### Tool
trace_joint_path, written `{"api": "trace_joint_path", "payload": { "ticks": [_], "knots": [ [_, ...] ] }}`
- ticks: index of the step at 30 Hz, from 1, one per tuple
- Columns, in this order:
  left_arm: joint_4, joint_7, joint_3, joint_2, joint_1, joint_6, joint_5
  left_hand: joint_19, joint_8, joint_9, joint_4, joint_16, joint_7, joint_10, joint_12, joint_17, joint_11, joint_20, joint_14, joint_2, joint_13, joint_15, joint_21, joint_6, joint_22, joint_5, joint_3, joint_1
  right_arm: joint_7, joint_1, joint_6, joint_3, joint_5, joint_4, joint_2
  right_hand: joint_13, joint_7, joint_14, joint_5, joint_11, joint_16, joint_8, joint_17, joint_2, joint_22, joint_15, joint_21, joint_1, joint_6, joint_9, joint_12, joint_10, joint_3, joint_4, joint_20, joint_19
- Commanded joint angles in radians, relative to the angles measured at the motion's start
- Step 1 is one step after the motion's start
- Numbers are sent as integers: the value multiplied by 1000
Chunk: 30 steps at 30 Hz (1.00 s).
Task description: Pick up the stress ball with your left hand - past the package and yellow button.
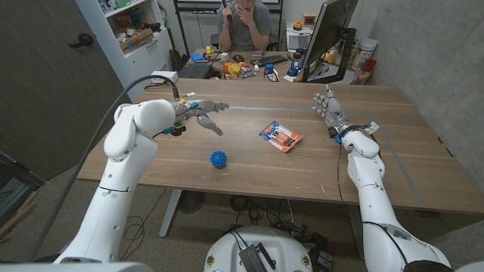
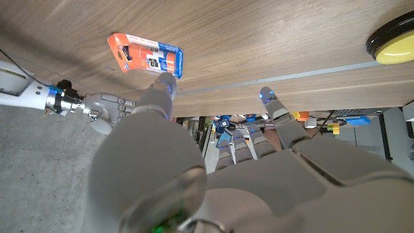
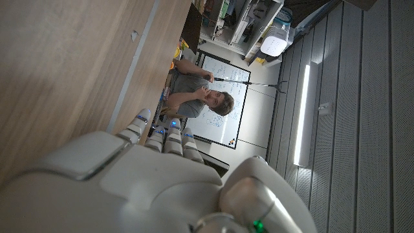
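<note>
Fingers (image 1: 214, 115) of left hand (image 1: 198, 112) spread, above-behind stress ball (image 1: 218, 159), apart.

Robotics lab or office workroom.
Wooden surface (image 1: 249, 162) up front; behind it a cluttered desk (image 1: 257, 68) with a laptop (image 1: 195, 70), a monitor (image 1: 333, 34) and small parts, a person (image 1: 243, 23) seated there, a whiteboard (image 3: 223, 110) with writing, shelves (image 1: 136, 30) of boxes, concrete wall (image 1: 423, 53).

Wooden table (image 1: 249, 170) (cluttered desk (image 1: 249, 68) behind), grey concrete wall (image 1: 431, 45).
</note>
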<state>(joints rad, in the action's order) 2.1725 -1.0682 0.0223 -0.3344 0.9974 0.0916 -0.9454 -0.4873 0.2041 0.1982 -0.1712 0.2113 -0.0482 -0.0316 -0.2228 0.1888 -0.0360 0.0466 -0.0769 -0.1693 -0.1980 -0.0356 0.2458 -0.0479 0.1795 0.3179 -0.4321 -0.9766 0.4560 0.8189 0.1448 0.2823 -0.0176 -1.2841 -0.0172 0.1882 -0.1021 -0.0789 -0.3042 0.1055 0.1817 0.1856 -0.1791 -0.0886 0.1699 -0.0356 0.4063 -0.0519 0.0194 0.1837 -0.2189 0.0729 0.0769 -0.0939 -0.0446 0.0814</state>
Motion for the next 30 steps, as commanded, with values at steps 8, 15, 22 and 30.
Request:
{"api": "trace_joint_path", "payload": {
  "ticks": [8,15,22,30],
  "knots": [
    [-20,-188,56,14,-53,-26,-93,-1,9,1,6,-2,-7,-10,-4,3,-14,3,-7,-14,-5,-15,-6,14,0,-14,29,0,5,-9,10,13,-12,14,-8,2,-2,-13,-7,2,2,6,-3,-11,6,-1,-4,-15,-2,4,1,-6,-7,1,-2,3],
    [-26,-178,70,29,-26,-55,-114,-1,2,0,13,-4,-20,-19,-5,3,-25,6,-10,-15,-5,-25,-12,0,0,-21,48,16,-3,-6,28,15,-17,16,-12,1,8,-15,-8,-14,2,12,-3,-17,6,-1,-11,-19,11,4,-2,1,-11,3,-2,2],
    [-37,-193,65,35,-37,-65,-114,-15,10,0,17,0,-18,-46,-12,2,-35,7,-29,-13,-4,-34,-14,25,0,-26,65,29,-20,-1,53,5,-41,6,2,1,15,-24,-9,-29,0,15,-3,-21,6,10,-19,-24,24,3,-4,7,-15,5,7,-1],
    [-59,-234,101,27,-49,-84,-140,1,8,0,19,-5,-26,-38,-6,2,-34,22,-23,-11,-4,-36,-25,26,0,-29,77,37,-98,10,106,-28,-109,-11,33,0,14,-33,-9,-26,-2,12,-2,-23,6,13,-26,-29,19,3,-1,0,-19,8,7,0]
  ]
}}
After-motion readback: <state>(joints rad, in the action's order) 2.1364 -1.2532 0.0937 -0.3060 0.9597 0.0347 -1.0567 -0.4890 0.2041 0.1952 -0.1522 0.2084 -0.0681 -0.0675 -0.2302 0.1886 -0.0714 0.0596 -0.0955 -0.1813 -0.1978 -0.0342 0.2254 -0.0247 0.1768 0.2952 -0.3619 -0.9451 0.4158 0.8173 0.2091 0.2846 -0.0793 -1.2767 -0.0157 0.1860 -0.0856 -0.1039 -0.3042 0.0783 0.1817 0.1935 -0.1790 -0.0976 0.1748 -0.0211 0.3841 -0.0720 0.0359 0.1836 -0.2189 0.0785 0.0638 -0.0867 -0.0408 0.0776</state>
